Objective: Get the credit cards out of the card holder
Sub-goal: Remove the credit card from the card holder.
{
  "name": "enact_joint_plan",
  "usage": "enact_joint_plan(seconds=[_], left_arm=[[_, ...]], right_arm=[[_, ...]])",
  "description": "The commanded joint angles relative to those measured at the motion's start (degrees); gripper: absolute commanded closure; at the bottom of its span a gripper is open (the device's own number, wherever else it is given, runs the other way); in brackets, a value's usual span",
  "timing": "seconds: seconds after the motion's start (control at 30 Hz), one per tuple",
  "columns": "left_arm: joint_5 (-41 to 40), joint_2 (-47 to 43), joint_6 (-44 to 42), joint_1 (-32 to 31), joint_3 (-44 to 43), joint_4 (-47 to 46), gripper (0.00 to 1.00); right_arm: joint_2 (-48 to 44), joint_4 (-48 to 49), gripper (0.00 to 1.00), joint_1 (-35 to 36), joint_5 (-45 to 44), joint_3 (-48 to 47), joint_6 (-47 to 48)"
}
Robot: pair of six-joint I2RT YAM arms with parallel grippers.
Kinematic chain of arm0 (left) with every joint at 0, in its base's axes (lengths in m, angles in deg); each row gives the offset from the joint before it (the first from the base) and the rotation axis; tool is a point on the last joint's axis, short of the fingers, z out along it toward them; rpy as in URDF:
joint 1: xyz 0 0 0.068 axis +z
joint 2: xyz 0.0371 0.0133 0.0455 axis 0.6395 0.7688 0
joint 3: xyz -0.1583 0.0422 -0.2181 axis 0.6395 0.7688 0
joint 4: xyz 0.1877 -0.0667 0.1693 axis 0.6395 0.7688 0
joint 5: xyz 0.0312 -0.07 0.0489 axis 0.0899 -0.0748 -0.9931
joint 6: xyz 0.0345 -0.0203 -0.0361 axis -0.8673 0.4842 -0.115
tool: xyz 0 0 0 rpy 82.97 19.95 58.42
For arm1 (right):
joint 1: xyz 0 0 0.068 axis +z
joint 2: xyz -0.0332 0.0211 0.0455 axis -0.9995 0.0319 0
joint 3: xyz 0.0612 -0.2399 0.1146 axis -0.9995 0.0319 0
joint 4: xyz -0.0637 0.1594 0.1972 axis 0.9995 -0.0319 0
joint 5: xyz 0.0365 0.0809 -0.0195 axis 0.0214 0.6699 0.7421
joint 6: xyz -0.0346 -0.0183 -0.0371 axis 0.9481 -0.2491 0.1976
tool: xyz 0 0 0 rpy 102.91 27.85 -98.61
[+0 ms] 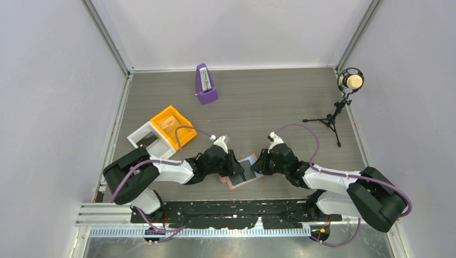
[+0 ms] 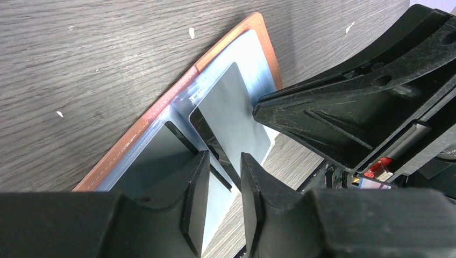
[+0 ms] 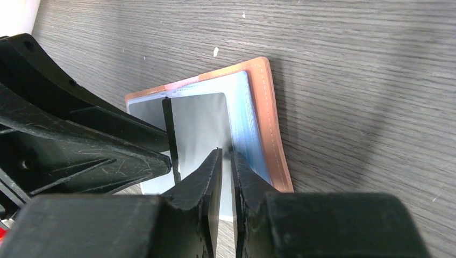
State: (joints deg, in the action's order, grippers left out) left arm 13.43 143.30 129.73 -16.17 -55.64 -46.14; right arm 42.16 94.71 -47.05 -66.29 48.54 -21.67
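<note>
Cards [image 3: 200, 126] were both not yet out of the holder [image 3: 269, 107]; the right gripper [image 3: 227, 157], nearly closed, had its tips still apart over one, while the left gripper [image 2: 225, 164] beside it was slightly open and empty.

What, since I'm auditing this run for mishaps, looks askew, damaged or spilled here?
Nothing looks spilled or damaged. Only a credit card sits askew: it pokes partway out of a pocket of the open card holder, the jaws of the right gripper still apart at its edge. That fits pulling it out.
</note>
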Motion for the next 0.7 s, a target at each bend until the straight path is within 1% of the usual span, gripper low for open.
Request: enact_joint_plan(seconds=[0.0,0.07,0.13,0.2,0.27,0.33,0.47,0.6,0.67], left_arm=[[-1.1,1.0,1.2,-0.2,0.9,-4.3,0.72],[-1.3,0.7,1.9,-0.2,1.6,-5.5,0.76],[-2.0,0.6,2.4,-0.2,2.1,-6.2,0.84],[-2.5,1.0,3.6,-0.2,3.2,-8.3,0.88],[-2.4,2.2,5.1,-0.2,4.8,-14.6,0.88],[-2.1,3.7,6.4,-0.2,5.7,-18.6,0.88],[-0.9,6.0,8.1,-0.2,6.5,-23.4,0.87],[0.3,8.3,10.1,-0.2,7.1,-28.0,0.85],[0.0,8.9,10.6,-0.2,7.9,-30.1,0.9]], right_arm=[[1.1,-8.7,0.81,0.1,-2.2,2.0,0.9],[1.5,-8.1,0.81,0.1,-2.1,2.3,0.6],[2.1,-7.4,0.81,0.1,-1.8,2.5,0.6],[2.6,-6.5,0.82,0.0,-1.8,2.8,0.9],[2.6,-6.2,0.82,0.0,-1.6,3.1,0.8],[2.2,-6.1,0.83,0.0,-1.8,3.4,0.4],[2.1,-4.9,0.83,0.1,-1.7,3.7,-0.1],[4.6,-3.8,0.83,0.0,-0.5,3.4,-0.5],[5.2,-2.8,0.83,0.1,-0.3,3.6,-1.4]])
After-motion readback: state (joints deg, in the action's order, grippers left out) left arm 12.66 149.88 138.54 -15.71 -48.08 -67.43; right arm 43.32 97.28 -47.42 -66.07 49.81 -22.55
